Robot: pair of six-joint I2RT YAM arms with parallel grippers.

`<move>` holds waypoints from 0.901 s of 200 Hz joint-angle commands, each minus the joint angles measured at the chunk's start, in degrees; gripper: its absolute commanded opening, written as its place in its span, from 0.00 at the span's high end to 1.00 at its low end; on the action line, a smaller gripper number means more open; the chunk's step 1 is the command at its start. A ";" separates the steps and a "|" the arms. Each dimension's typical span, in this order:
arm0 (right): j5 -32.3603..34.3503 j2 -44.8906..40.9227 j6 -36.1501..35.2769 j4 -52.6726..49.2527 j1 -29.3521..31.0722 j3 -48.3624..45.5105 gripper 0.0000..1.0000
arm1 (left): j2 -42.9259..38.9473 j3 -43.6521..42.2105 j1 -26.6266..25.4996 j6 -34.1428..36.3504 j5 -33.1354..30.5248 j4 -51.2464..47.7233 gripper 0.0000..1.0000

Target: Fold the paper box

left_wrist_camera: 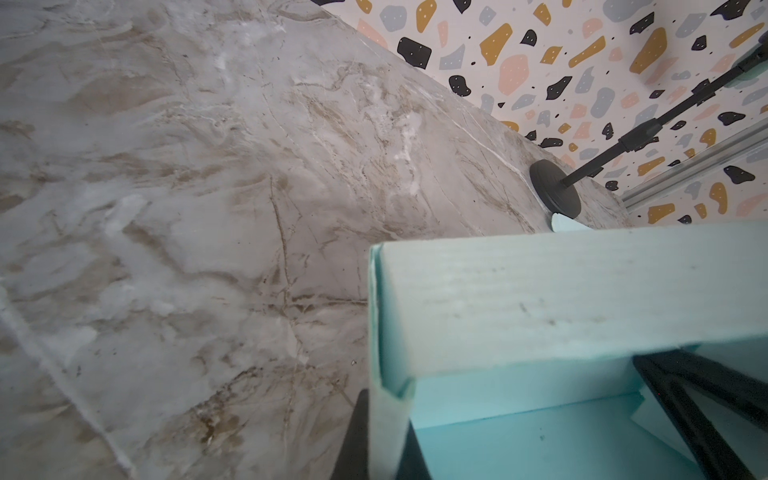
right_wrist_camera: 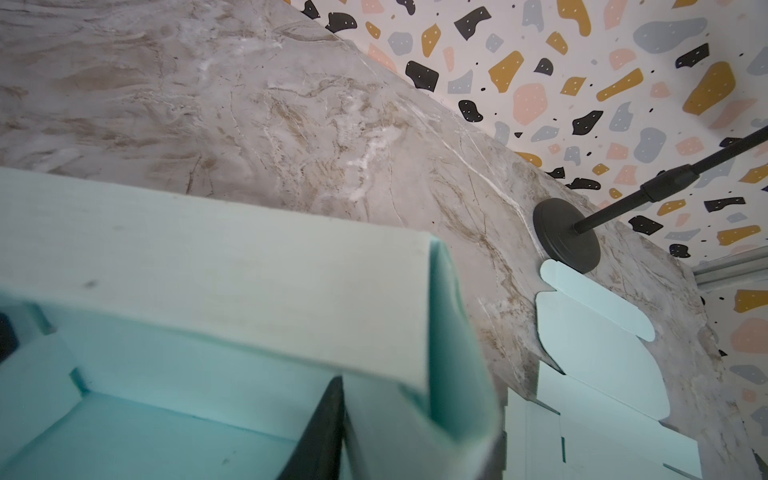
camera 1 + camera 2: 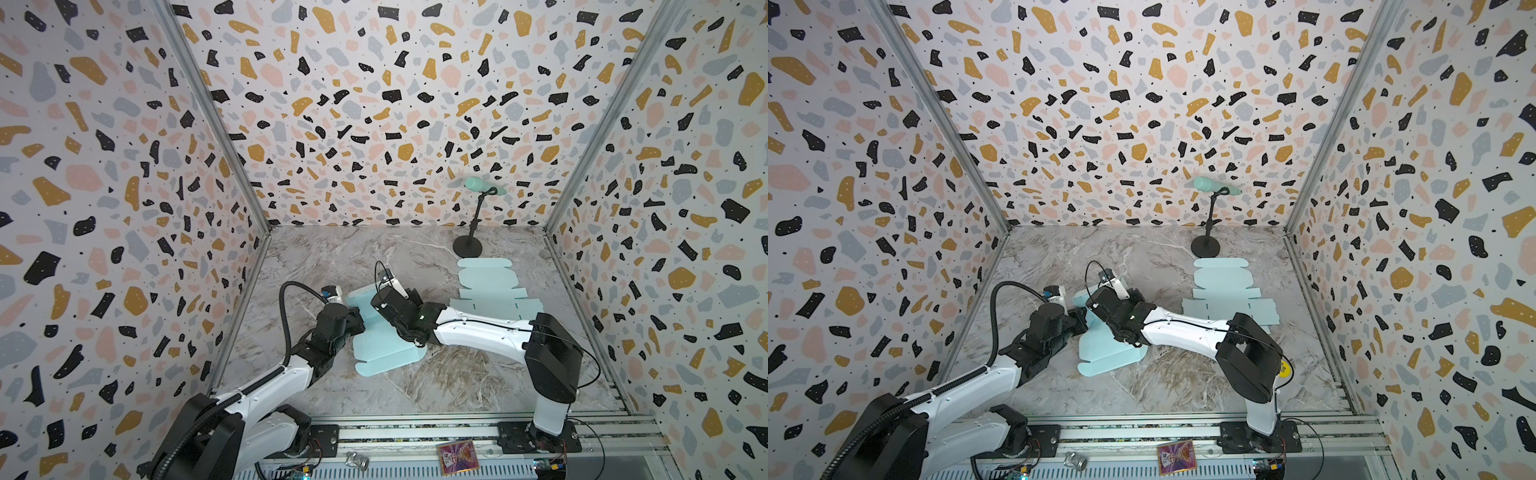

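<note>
Pinching the box (image 3: 384, 347) by its left wall, my left pincer (image 1: 384, 436) is pressed together on the card. My right pincer (image 2: 415, 440) straddles the opposite wall, one finger (image 2: 322, 428) inside; whether it clamps I cannot tell. The half-folded box sits mid-table (image 3: 457, 386), well apart from a flat blank (image 3: 494, 291).

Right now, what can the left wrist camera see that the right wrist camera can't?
Left wrist only: the left gripper pinching a side of the box at one corner. Right wrist only: most of the flat sheet. Both: the right gripper, the box, the table, the stand, the spotty wall and the sheet's tip.
</note>
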 commanded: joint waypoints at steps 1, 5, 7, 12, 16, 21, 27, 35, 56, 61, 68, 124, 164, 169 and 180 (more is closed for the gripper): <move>-0.08 0.28 0.95 -0.62 0.92 -0.99 0.74 | -1.61 -0.75 -1.60 -1.33 0.74 8.22 1.00; -0.14 0.23 0.93 -0.23 1.02 -1.12 0.74 | -1.61 -0.85 -1.85 -1.33 0.59 8.49 1.00; -0.15 0.25 0.93 -0.11 1.07 -1.17 0.74 | -1.61 -0.89 -1.94 -1.35 0.50 8.59 1.00; -0.07 0.37 1.06 0.20 1.16 -1.26 0.74 | -1.61 -1.05 -2.20 -1.41 0.25 8.93 1.00; -0.10 0.42 1.19 0.47 1.30 -1.39 0.75 | -1.54 -1.22 -2.38 -1.35 0.07 9.17 1.00; -0.09 0.46 1.20 0.86 1.34 -1.44 0.75 | -1.46 -1.38 -2.60 -1.36 -0.12 9.50 1.00; -0.10 0.49 1.20 1.50 1.48 -1.53 0.75 | -1.26 -1.59 -2.75 -1.46 -0.22 9.94 1.00; -0.35 0.53 1.21 2.46 1.68 -1.98 0.75 | -1.10 -1.97 -2.88 -1.46 -0.25 10.64 1.00; -0.67 0.70 0.96 4.51 1.82 -2.94 0.76 | -0.82 -2.40 -2.89 -1.16 -0.48 11.80 1.00; -0.80 0.65 0.60 5.25 1.88 -3.22 0.76 | -0.82 -2.48 -2.95 -0.99 -0.65 12.16 1.00; -1.16 0.87 -0.14 6.26 1.87 -3.40 0.76 | -0.82 -2.49 -2.95 -0.80 -0.90 12.51 1.00; 1.17 2.82 -2.38 9.22 1.79 -3.58 0.70 | 2.10 -4.51 -3.06 -0.34 -3.09 19.80 1.00; 0.79 0.46 -2.01 11.21 1.35 -6.44 0.63 | 5.93 -7.63 -3.41 -1.15 -5.72 26.56 1.00; 0.43 -0.38 -1.85 11.72 1.29 -7.22 0.63 | 6.41 -7.83 -3.48 -1.26 -6.05 27.15 1.00; -0.85 -2.14 -1.49 12.94 1.07 -9.27 0.61 | 7.25 -8.02 -3.50 -1.47 -6.37 27.93 1.00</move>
